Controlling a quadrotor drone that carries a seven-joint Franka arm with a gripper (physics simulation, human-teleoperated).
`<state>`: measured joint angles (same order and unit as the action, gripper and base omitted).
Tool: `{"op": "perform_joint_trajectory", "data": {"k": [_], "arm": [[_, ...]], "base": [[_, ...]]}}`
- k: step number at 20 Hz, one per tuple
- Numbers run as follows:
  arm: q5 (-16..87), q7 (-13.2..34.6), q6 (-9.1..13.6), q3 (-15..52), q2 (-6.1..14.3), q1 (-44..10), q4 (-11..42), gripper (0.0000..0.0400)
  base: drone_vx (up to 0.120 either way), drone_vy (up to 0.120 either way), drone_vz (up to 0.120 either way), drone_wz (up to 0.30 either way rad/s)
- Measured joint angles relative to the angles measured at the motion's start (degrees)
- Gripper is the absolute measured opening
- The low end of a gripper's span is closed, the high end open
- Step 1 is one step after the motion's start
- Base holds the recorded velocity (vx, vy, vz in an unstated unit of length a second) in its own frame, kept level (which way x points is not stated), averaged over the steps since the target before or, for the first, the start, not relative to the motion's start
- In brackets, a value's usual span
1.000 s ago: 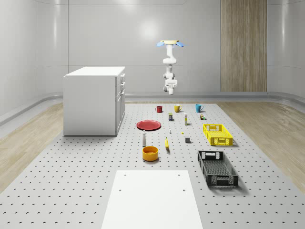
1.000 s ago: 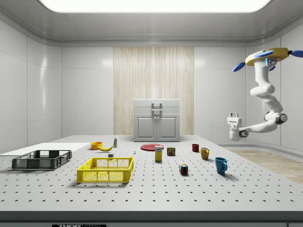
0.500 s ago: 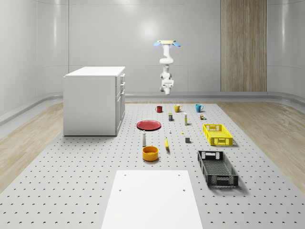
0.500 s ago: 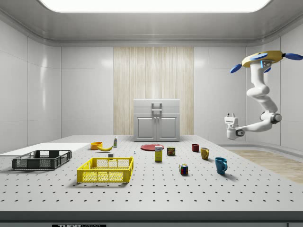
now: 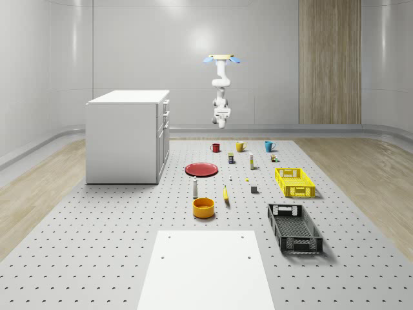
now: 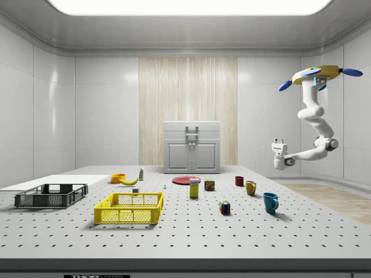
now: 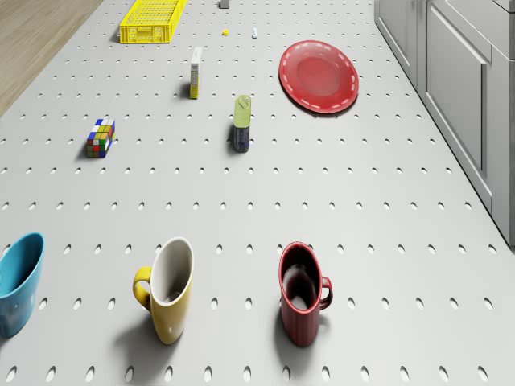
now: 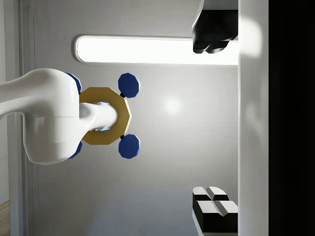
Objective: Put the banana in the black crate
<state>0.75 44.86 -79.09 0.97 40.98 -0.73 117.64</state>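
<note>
Grey perforated table point(image 5: 97, 245), drone point(image 6: 316, 75) hovering high beyond its far edge by 3 mugs, gripper point(image 6: 280, 141) upturned, fingers spread wide, empty, banana point(image 5: 226, 194) lying beside orange bowl point(image 5: 203, 207), black crate point(image 5: 294, 228) well apart

In the drone view, the blue mug point(image 7: 18, 281), the yellow crate point(image 7: 151, 20) and the cabinet point(image 7: 459, 72) are cut by the frame's edges. The banana point(image 5: 226, 194) looks too small to show detail.

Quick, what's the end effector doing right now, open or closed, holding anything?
End effector: open, holding nothing, while the yellow-bodied quadrotor drone hovers near the grey perforated table's edge.
</note>
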Motion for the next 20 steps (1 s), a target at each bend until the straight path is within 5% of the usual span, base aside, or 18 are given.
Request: {"op": "perform_joint_trajectory", "data": {"k": [12,20], "arm": [[6.3,0.83,-0.59,4.48,0.46,-1.38,0.7,0.04],[25.92,3.74,-1.54,18.16,1.67,-5.81,5.29,0.04]], "base": [[0.12,-0.017,0.0,0.0],[0.12,0.0,0.0,0.0]]}}
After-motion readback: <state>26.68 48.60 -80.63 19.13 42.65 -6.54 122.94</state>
